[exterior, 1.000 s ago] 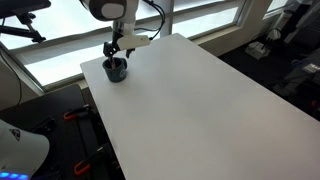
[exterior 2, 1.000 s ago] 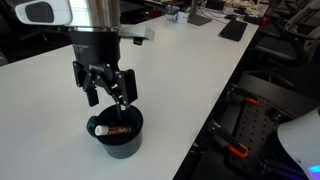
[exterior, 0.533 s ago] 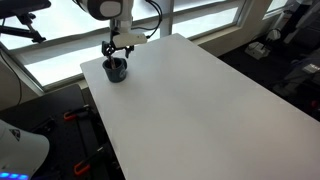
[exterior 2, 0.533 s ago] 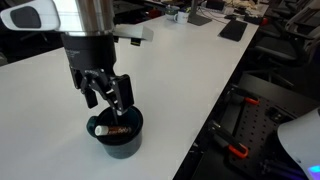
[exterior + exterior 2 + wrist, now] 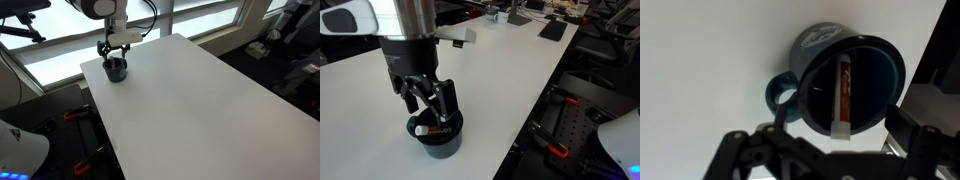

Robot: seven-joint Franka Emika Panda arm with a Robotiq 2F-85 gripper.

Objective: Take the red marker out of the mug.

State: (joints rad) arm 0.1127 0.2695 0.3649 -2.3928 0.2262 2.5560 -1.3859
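Note:
The dark blue mug (image 5: 442, 146) stands near a corner of the white table (image 5: 520, 70). The red marker (image 5: 439, 130) leans inside it, its white end resting at the rim. My gripper (image 5: 428, 106) hangs straight over the mug, open, with a finger on either side of the marker just above the rim. In an exterior view the mug (image 5: 116, 71) sits under the gripper (image 5: 116, 57). In the wrist view the mug (image 5: 818, 40) with its handle sits near the middle of the frame, the marker (image 5: 844, 92) lies across its inside, and the open gripper (image 5: 835, 150) holds nothing.
The mug stands close to the table's edge (image 5: 485, 160), with the floor and robot base parts beyond. Dark flat items (image 5: 555, 28) lie at the table's far end. A window ledge (image 5: 60, 50) runs behind the table (image 5: 190, 100).
My gripper has shifted a little sideways over the mug, its fingers still open. Mug and marker have not moved.

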